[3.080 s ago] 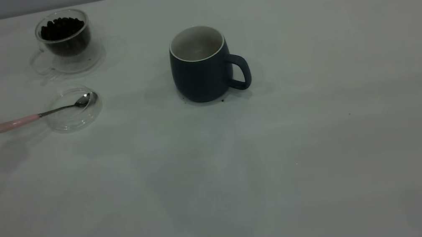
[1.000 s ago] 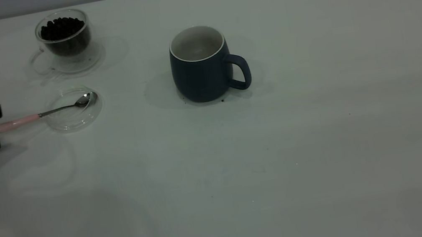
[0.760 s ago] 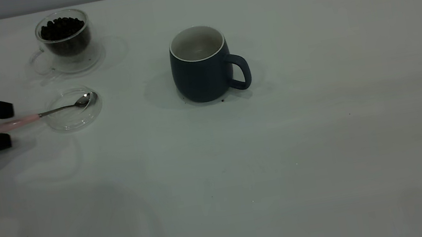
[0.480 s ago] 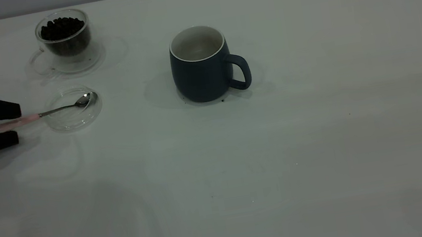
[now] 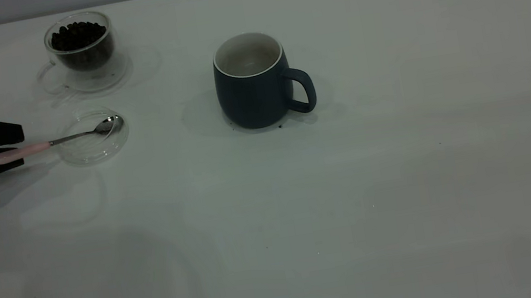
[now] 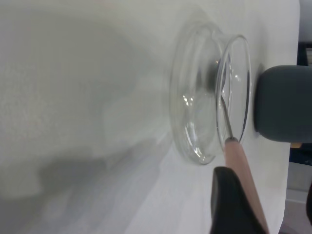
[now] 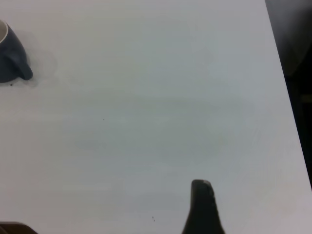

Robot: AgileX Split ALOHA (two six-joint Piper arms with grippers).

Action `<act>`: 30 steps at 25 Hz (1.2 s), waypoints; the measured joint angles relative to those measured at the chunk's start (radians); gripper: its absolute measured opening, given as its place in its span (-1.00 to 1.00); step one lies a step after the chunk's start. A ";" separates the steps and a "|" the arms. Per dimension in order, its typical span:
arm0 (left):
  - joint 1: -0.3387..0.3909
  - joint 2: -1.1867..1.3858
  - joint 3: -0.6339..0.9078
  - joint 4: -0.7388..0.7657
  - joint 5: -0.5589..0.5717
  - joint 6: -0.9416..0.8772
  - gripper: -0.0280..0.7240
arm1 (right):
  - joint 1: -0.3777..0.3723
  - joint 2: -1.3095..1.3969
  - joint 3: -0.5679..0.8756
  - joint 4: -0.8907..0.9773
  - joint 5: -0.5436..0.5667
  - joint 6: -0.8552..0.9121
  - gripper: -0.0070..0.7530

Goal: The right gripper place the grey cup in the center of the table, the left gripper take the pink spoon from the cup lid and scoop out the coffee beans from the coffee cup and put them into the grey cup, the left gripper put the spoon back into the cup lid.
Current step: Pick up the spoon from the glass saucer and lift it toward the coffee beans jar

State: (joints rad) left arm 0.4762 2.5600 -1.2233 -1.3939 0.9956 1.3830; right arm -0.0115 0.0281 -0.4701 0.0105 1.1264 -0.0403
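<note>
At the left edge of the exterior frame, the left hand [image 5: 20,148] has its two dark fingers closing around the pale handle of the pink spoon [image 5: 39,147], one finger above it and one below, but it is not yet pinching the handle's end. From there the spoon runs right, its metal bowl resting inside the cup lid [image 5: 111,146], which lies flat on the surface [image 5: 408,174] in the left part of the frame. Above the lid, in the upper left, stands the coffee cup [image 5: 84,65], filled with coffee beans [image 5: 77,36] and well clear of the hand. The grey cup [image 5: 256,89] stands upright near the upper middle of the frame, its handle pointing right. The right hand [image 7: 204,207] appears only in its own wrist view, as one dark fingertip above bare surface; it is spread open.
</note>
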 joint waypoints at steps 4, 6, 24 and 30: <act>0.000 0.000 0.000 -0.003 0.003 0.000 0.20 | 0.000 0.000 0.000 0.000 0.000 0.000 0.57; 0.000 0.000 0.000 -0.006 0.006 0.000 0.17 | 0.000 0.000 0.000 0.000 0.000 0.000 0.57; 0.006 -0.004 0.000 -0.003 0.006 0.000 -0.59 | 0.000 0.000 0.000 0.000 0.000 0.000 0.57; 0.031 -0.041 0.000 0.063 0.008 -0.032 -0.59 | 0.000 0.000 0.000 0.000 0.000 0.000 0.57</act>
State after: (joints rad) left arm 0.5068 2.5186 -1.2233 -1.3313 1.0039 1.3508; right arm -0.0115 0.0281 -0.4701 0.0105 1.1264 -0.0403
